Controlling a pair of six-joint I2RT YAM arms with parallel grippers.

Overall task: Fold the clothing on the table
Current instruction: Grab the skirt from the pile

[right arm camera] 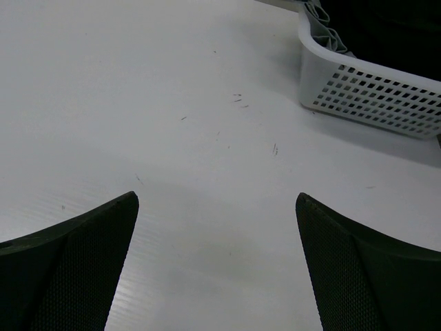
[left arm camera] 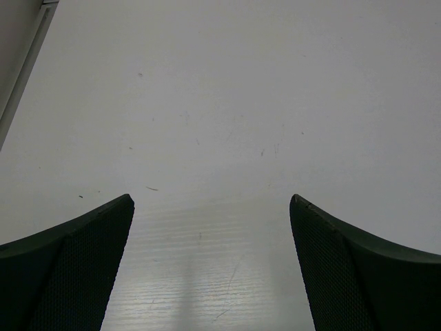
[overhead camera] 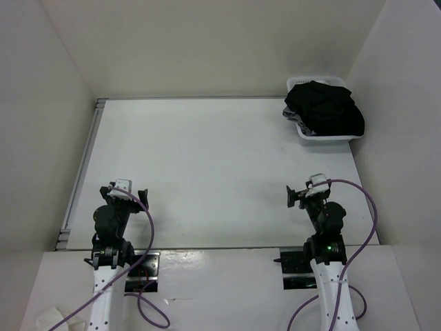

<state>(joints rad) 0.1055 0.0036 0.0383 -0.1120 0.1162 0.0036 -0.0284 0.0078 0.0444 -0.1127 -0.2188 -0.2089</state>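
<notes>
The clothing [overhead camera: 325, 107] is a crumpled black heap lying in a white basket [overhead camera: 324, 137] at the far right corner of the table [overhead camera: 207, 152]. A dark edge of the clothing [right arm camera: 386, 27] shows over the basket wall [right arm camera: 372, 96] in the right wrist view. My left gripper [overhead camera: 124, 194] hovers near the table's front left, open, with only bare tabletop between its fingers [left arm camera: 211, 200]. Near the front right, my right gripper [overhead camera: 306, 196] is likewise open and holds nothing [right arm camera: 217, 196]. It is well short of the basket.
A metal rail [overhead camera: 83, 165] runs along the table's left edge and also shows in the left wrist view [left arm camera: 27, 55]. White walls enclose the left, far and right sides. Purple cables trail from both arms at the near edge.
</notes>
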